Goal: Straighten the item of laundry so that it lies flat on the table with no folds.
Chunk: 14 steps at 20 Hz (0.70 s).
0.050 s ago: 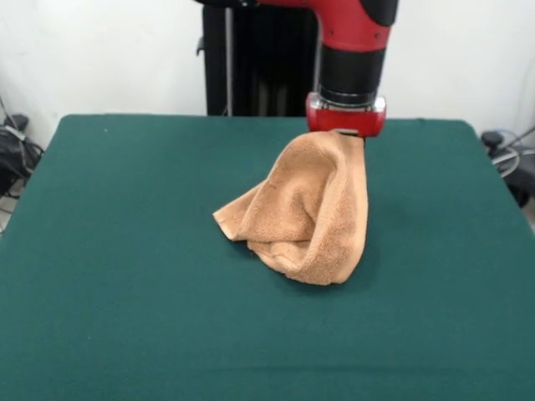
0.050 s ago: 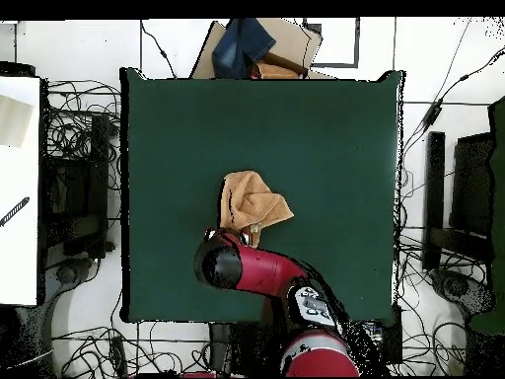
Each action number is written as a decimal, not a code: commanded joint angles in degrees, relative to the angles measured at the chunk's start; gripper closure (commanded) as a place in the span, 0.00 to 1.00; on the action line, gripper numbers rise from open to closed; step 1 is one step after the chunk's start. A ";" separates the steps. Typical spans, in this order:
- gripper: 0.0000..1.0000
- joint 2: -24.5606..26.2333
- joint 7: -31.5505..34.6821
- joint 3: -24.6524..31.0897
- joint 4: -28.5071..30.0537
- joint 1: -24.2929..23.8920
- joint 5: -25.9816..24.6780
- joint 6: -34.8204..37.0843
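Below gripper (image 1: 345, 132), towel (image 1: 305, 213) hanging, bunched

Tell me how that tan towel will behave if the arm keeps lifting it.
The towel will probably stay floppy: it hangs from the gripper in drooping folds, lower end bunched on the table. Its thick terry pile suggests it will drag rather than slide across the felt.

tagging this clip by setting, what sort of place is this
Most likely a robotics lab or test cell, not a home. A red and black robot arm works at a large dark green felt-covered table, tangled black cables ring it on the pale floor, and a crumpled tan terry-cloth towel is the only item.
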 commanded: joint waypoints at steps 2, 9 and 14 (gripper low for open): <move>0.00 0.08 10.56 7.11 2.28 -1.28 -0.30 0.48; 0.00 -8.12 11.77 6.43 4.75 1.01 3.09 8.79; 0.00 -12.61 11.72 3.05 3.29 4.77 4.05 14.73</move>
